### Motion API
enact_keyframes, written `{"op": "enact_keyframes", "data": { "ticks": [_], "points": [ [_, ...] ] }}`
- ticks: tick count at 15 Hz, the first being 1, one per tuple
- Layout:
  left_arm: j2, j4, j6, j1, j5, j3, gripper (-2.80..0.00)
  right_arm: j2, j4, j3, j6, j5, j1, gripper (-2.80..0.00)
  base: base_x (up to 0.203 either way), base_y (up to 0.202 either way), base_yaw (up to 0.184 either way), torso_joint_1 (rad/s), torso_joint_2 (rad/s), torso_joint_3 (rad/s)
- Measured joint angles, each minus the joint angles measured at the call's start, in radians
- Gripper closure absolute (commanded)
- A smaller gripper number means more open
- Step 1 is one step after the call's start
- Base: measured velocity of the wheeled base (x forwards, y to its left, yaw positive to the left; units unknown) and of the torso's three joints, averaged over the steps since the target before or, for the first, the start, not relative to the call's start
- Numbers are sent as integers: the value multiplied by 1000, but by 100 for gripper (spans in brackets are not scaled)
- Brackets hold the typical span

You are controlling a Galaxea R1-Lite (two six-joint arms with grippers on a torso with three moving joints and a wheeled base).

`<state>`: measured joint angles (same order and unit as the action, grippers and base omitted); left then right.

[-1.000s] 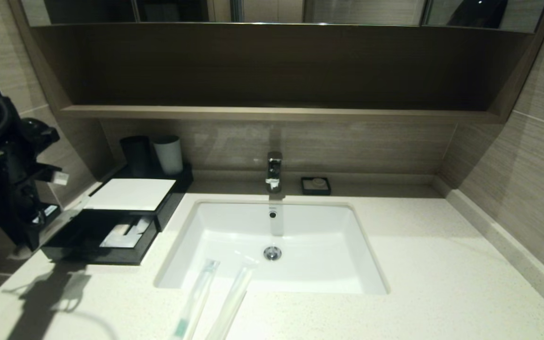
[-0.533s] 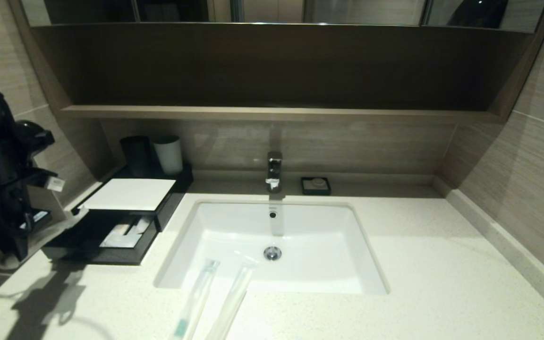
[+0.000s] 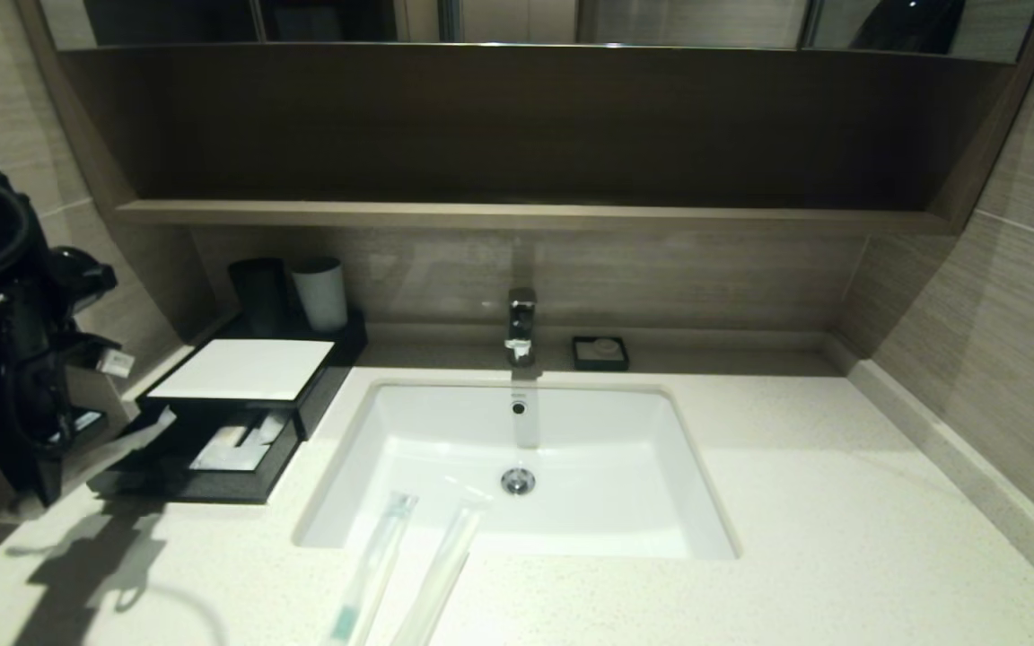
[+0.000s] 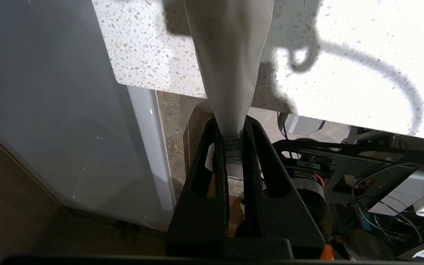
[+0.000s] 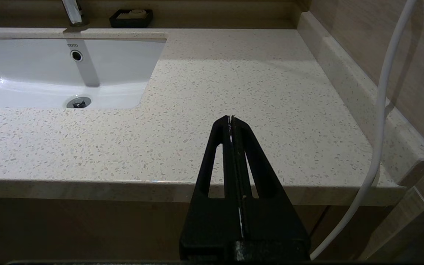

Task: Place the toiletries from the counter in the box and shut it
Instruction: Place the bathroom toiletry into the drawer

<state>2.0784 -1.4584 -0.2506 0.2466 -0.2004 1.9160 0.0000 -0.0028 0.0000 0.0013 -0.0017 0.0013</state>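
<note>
Black rubbery jaws of the left gripper [image 4: 234, 147] pinch one end of a whitish packet [image 4: 230, 55], so the rest of it hangs out past the tips. Holding it by the end lets the long part go into the box first. In the head view the free end of the packet [image 3: 147, 429] pokes over the left edge of the box [image 3: 212, 422]. The box sits at the left back of the counter [image 3: 795, 502], and its front drawer [image 3: 203, 462] is pulled out, with small white things already inside. I think the packet is about to be put there.

Two more packets lie at the near rim of the sink [image 3: 517, 467]: the toothbrush packet [image 3: 373, 565] with a green mark, and a plain packet [image 3: 441, 574] just beside it.

The right gripper [image 5: 231, 119] waits low by the counter's front edge, squeezed together on nothing.

Compared with half a second ago, the left arm [image 3: 5, 332] has moved a bit toward the box, and the packet tip now reaches over the box's edge.
</note>
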Motion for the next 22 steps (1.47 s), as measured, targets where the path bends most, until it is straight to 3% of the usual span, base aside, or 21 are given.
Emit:
{"op": "enact_keyframes", "data": {
  "ticks": [22],
  "points": [
    [132, 254, 5, 1, 9, 9, 0, 0, 0, 0, 0, 0, 0, 0, 0, 0, 0, 0, 0, 0]
  ]
}}
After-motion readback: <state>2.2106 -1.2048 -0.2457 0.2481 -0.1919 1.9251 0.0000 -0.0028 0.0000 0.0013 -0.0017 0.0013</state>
